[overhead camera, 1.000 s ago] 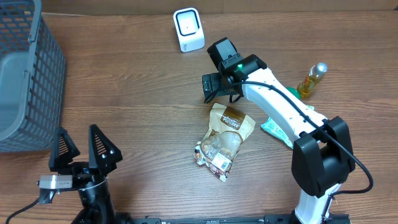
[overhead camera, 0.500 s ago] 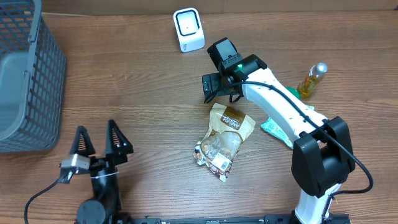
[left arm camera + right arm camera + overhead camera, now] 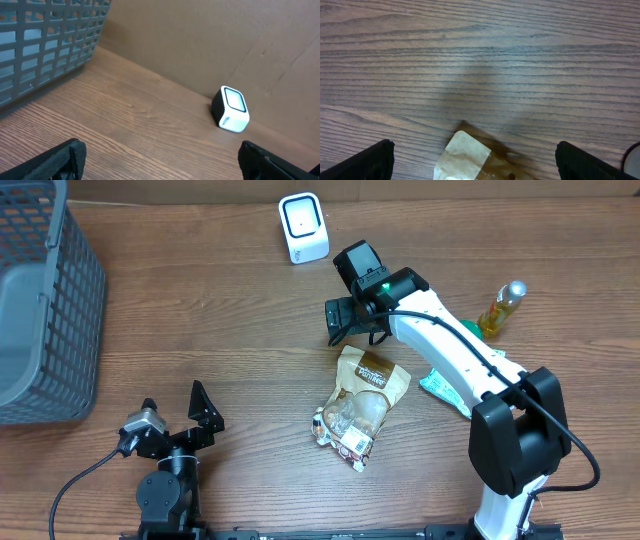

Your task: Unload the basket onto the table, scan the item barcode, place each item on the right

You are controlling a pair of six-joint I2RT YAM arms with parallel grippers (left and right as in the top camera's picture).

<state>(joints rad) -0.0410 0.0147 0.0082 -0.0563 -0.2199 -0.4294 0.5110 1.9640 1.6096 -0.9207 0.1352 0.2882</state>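
Note:
The item is a tan and brown snack pouch (image 3: 360, 400) lying flat mid-table; its top corner (image 3: 465, 155) shows in the right wrist view. My right gripper (image 3: 345, 323) hovers just beyond the pouch's far end, open, with nothing between its fingers (image 3: 360, 162). The white barcode scanner (image 3: 303, 228) stands at the back of the table and also shows in the left wrist view (image 3: 230, 110). At the front left, my left gripper (image 3: 178, 405) is open and empty, far from the pouch, and faces the scanner across bare wood.
A grey mesh basket (image 3: 40, 310) fills the left side, its wall (image 3: 45, 40) close to the left arm. A yellow bottle (image 3: 503, 308) and a green packet (image 3: 440, 390) lie right of the right arm. A brown wall (image 3: 190, 45) backs the table.
The left arm has shifted right along the front edge and tipped, its fingers now seen more end-on. The right arm, pouch and scanner have not moved.

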